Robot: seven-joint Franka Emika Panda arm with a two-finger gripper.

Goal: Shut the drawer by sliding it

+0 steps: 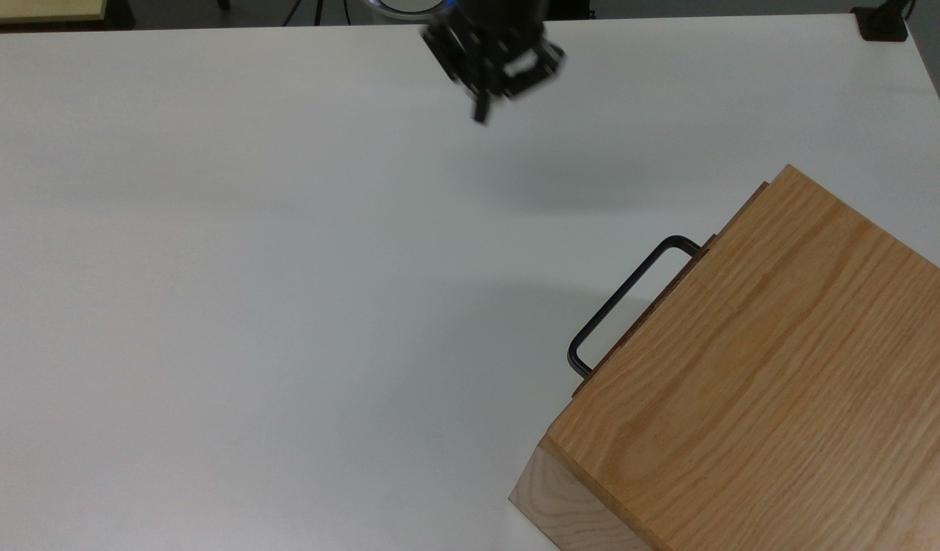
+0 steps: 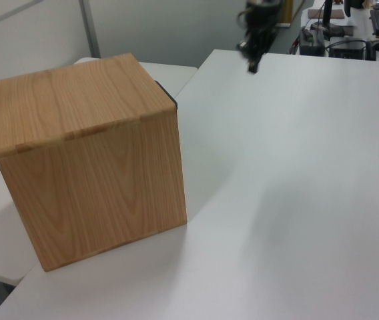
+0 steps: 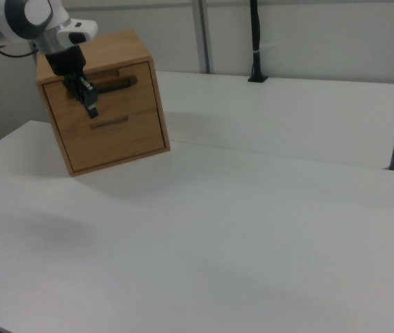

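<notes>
The end effector (image 1: 481, 112) is seen at the top edge of the top view, raised above the white surface (image 1: 286, 268) and well apart from the wooden cabinet (image 1: 761, 367). Its 2 fingers are drawn together into 1 narrow tip, and nothing is held between them. In the left view the end effector (image 2: 252, 65) is seen above the far part of the surface (image 2: 296, 173), beyond the cabinet (image 2: 83, 133). In the right view the end effector (image 3: 91, 109) is seen pointing downward in front of the cabinet (image 3: 79, 149), below the white arm (image 3: 30, 17).

The cabinet is placed at the lower right of the top view, turned at an angle to the edges of the surface. The drawer (image 3: 131, 97) is located in the upper part of the cabinet front, as seen in the right view, with its wooden front panel set in line with the cabinet face. A second front panel (image 3: 124, 135) is seen below it. The thin black U-shaped handle (image 1: 627, 298) is seen projecting from the drawer front in the top view, and it is touched by nothing. A faint shadow is cast on the surface beside the handle.
</notes>
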